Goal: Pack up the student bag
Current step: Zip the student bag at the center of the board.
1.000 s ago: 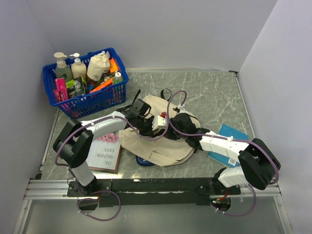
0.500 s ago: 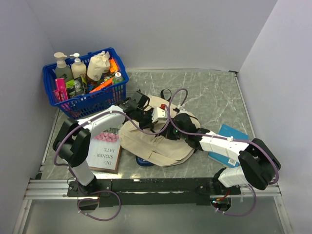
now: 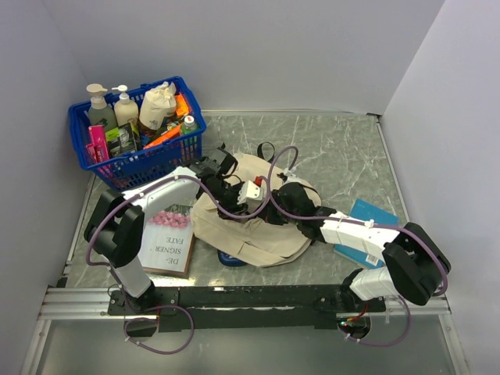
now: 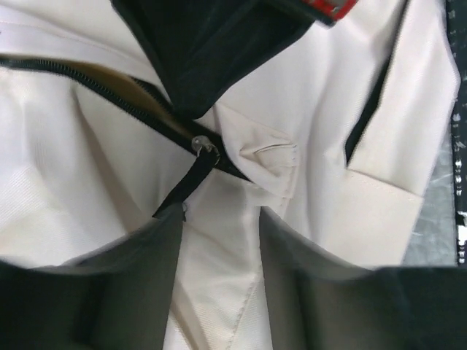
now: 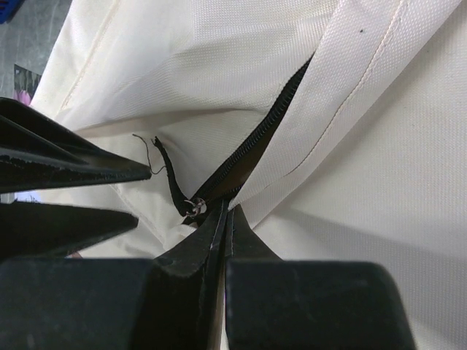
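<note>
From above, we note the student bag [image 3: 258,238] lying mid-tabletop [image 3: 344,148]. It sits between a white book [image 3: 168,241] on the left and a blue book [image 3: 369,212] on the right, which the right arm half covers. A blue basket [image 3: 156,160] stands at the far left corner. Both arms meet over the bag, where cables and wrist housings hide their tips. A dark blue item [image 3: 230,258] pokes from under the bag's near edge, and we cannot identify it. In the left wrist view, the left pincer [image 4: 219,219] stands part-open and empty, blurred, over cream cloth. The black pull tab [image 4: 182,186] hangs from the zipper slider [image 4: 204,146], its end beside one finger. In the right wrist view, the right pincer [image 5: 225,211] is pressed tight at the zipper line beside the slider. Whether cloth is pinched we cannot tell.
</note>
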Motion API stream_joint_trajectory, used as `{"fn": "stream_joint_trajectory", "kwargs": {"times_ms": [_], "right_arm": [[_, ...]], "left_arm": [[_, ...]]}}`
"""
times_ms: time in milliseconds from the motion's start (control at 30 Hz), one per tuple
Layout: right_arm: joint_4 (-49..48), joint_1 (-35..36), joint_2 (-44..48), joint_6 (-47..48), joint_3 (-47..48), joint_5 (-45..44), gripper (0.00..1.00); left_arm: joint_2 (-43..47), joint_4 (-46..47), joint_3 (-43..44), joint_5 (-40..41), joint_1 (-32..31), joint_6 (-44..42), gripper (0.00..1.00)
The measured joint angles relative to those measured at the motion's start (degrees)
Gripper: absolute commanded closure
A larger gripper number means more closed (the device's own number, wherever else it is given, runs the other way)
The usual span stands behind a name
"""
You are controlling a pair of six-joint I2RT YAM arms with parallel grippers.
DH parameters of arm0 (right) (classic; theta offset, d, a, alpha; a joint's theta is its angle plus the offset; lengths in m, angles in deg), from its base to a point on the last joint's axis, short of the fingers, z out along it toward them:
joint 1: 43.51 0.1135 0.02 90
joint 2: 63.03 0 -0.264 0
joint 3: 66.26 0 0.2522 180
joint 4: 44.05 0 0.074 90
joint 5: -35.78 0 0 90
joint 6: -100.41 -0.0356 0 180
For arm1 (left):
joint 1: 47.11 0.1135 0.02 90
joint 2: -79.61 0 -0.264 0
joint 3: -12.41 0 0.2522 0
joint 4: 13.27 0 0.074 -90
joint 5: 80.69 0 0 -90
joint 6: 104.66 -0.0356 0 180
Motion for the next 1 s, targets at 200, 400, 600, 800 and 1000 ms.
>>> {"fn": "stream_joint_trajectory", "kwargs": {"times_ms": [200,400,600,800,1000], "right_arm": [[-0.4,0.1,0.3,0.2,-0.3,0.0,1.0],[-0.6,0.1,0.8,0.1,-0.8,0.0,1.0],[-2.5,0.1,1.9,0.0,-2.3,0.3,1.0],[-3.6,0.1,1.9,0.0,-2.8,0.4,1.0],[-3.6,0.1,1.9,-0.1,-2.9,0.4,0.83]], "left_arm": [[-0.3,-1.2,2.1,-0.9,0.0,-5.5,0.33],[-1.9,0.7,2.3,0.2,-0.1,-9.2,0.38],[-2.0,5.8,-1.2,2.2,-0.7,-11.0,0.47],[-3.1,8.3,-1.9,2.5,-0.8,-11.3,0.78],[-3.5,8.3,-1.7,2.6,-1.0,-11.4,0.99]]}}
